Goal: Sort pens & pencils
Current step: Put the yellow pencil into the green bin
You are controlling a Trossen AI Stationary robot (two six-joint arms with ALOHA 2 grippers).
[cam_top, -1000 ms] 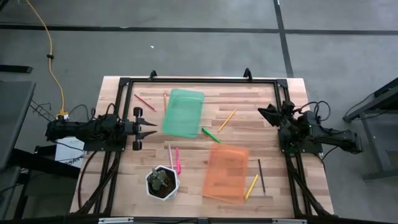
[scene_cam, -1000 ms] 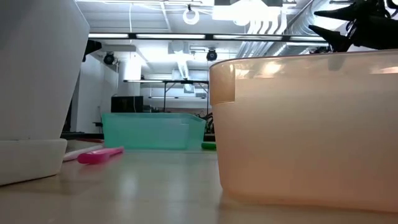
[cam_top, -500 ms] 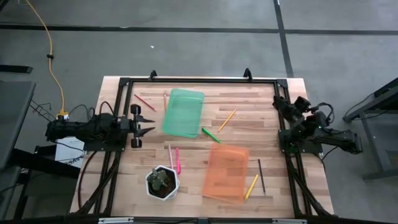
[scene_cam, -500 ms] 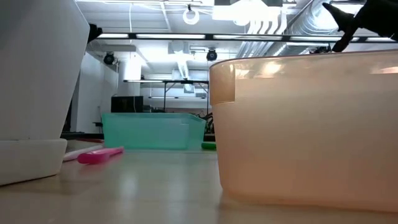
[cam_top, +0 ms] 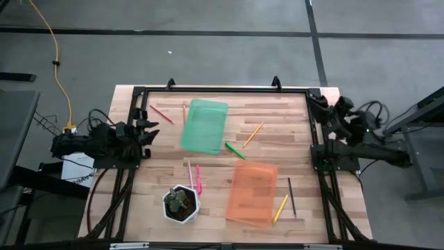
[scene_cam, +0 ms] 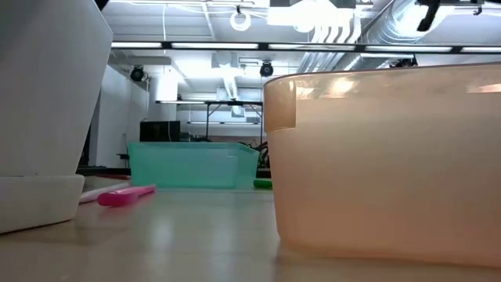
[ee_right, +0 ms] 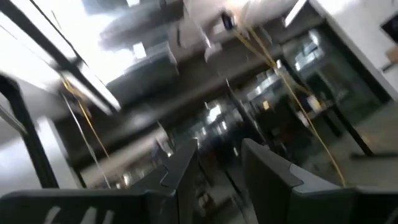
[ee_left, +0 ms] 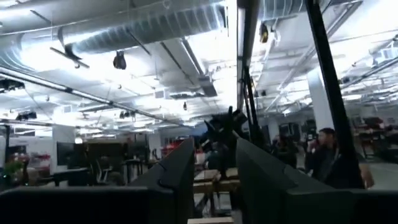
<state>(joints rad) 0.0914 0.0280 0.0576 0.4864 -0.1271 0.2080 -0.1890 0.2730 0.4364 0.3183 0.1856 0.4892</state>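
Observation:
The pens and pencils lie flat on the wooden table: a red-brown one [cam_top: 161,113] at the far left, a yellow one [cam_top: 253,134], a green one [cam_top: 234,150], a pink one [cam_top: 198,178] beside a pale one [cam_top: 190,173], and a dark one [cam_top: 291,196] next to a yellow one [cam_top: 280,207]. My left gripper [cam_top: 149,128] hovers at the left edge, open, tipped upward, nothing between its fingers [ee_left: 180,177]. My right gripper [cam_top: 318,105] is raised at the far right, open and empty, its fingers [ee_right: 267,168] pointing up into the room.
A translucent green tray [cam_top: 204,126] lies at the far middle and an orange tray [cam_top: 252,192] at the near right, filling the low view's right [scene_cam: 383,164]. A white plant pot [cam_top: 181,203] stands near the front edge. A black frame [cam_top: 222,89] borders the table.
Both grippers have risen and tipped upward, off the table. The right one is the higher one, swinging from beside the table's right edge toward the far right corner and rolling as it went. The left one has drawn back slightly toward the left edge. The pens and trays have not moved.

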